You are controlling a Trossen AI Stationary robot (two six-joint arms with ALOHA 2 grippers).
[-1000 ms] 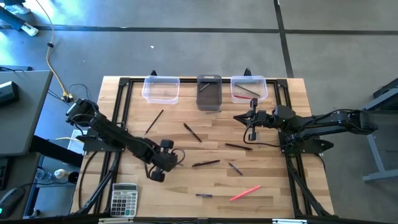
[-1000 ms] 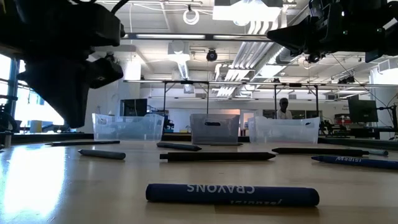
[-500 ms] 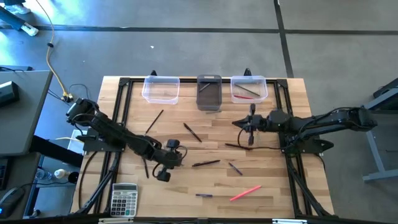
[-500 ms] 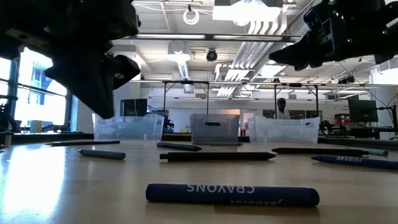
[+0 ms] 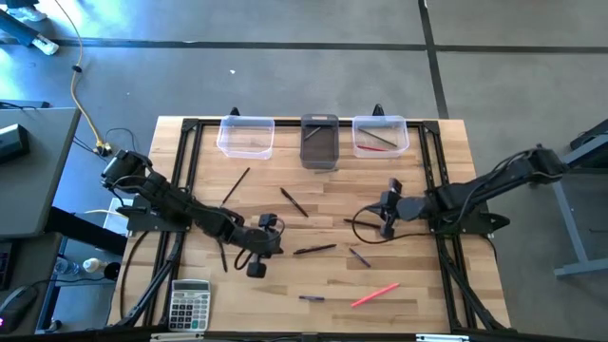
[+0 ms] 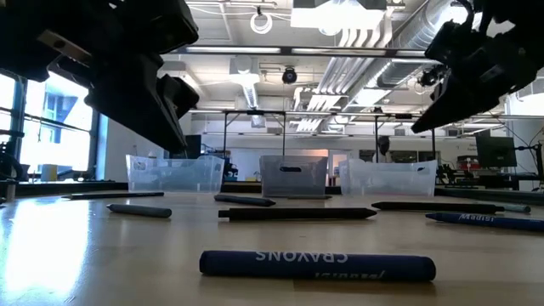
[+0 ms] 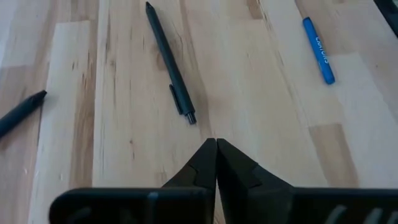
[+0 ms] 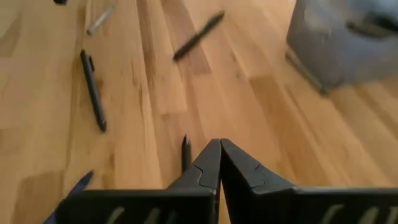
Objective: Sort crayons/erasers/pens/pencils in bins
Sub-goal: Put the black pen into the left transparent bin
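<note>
Right gripper (image 5: 388,215), fingers closed and empty, has dropped from near the bins (image 5: 380,135) to just above a black pen (image 5: 365,224). Left gripper (image 5: 258,249) closed and empty, black pen (image 7: 170,63) just ahead; next pick starting.

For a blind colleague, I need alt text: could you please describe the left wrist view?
The left tool, its two dark fingers shut with nothing between them, hangs above a bare stretch of light wooden table. Ahead of it lies a black pen, farther off a blue crayon, and another dark pen pokes in from the edge.
</note>
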